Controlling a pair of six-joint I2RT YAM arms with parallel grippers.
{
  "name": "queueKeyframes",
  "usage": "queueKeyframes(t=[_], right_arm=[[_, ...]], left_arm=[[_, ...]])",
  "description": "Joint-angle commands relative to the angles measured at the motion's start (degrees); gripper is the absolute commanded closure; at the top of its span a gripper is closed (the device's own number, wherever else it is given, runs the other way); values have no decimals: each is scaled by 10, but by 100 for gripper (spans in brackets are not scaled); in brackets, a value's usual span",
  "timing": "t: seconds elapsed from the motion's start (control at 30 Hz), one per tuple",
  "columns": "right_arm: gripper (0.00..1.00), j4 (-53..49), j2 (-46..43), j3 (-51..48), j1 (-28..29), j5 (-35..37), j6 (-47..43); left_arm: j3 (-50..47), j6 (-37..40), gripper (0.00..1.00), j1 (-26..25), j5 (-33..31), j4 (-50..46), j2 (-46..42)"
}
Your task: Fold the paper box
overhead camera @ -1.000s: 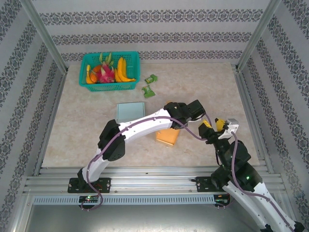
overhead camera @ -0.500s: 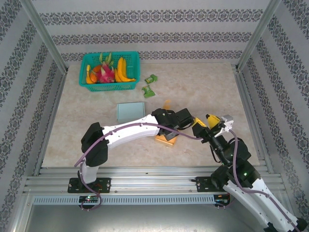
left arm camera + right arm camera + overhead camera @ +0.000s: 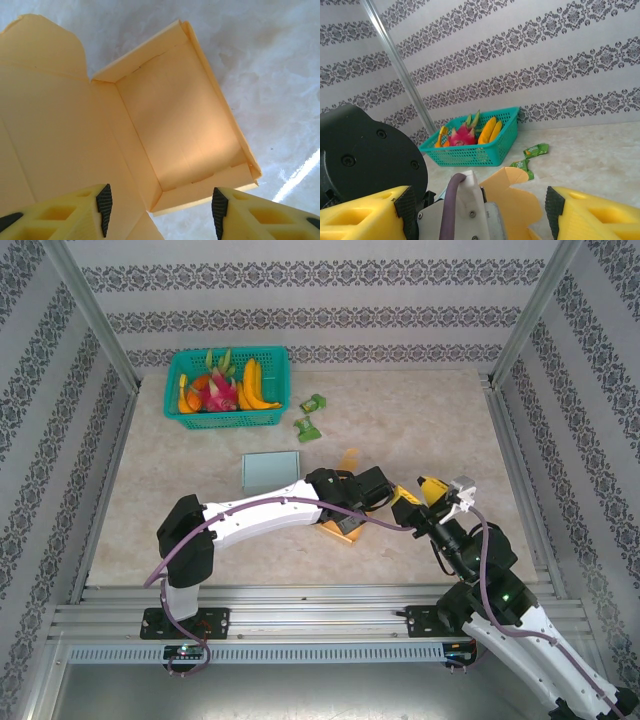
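I see the paper box at centre frame in the top view, on the table, under my left arm's wrist. From the left wrist camera its tray lies open, with a flap spread toward the upper left. My left gripper hangs over it, jaws apart, gripping nothing. My right gripper stands wide and empty.
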Motion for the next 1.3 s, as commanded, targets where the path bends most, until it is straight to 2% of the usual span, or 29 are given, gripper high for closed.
queueKeyframes(t=[0.0, 0.07, 0.27, 0.43, 0.73, 0.8, 0.9, 1.27], right_arm=[[30, -129, -46, 26, -14, 38, -35], [29, -129, -38, 42, -15, 45, -35], [25, -129, 26, 83, -15, 87, -28], [22, -182, 45, 116, -14, 130, -3], [19, -229, 68, 147, -15, 158, -20], [14, -235, 75, 148, -15, 172, -24], [3, -238, 76, 145, -16, 188, -28], [2, -236, 83, 158, -23, 211, -25]], left_arm=[[59, -129, 46, 118, -95, -23, -88], [58, -109, 47, 106, -103, -5, -79], [67, -51, 46, 39, -190, 34, -36], [63, -55, 46, 32, -254, 49, -14], [78, -42, 46, -2, -388, 88, 42], [87, -50, 45, -6, -414, 90, 50], [94, -53, 44, -7, -438, 96, 57], [87, -43, 45, -18, -481, 136, 85]])
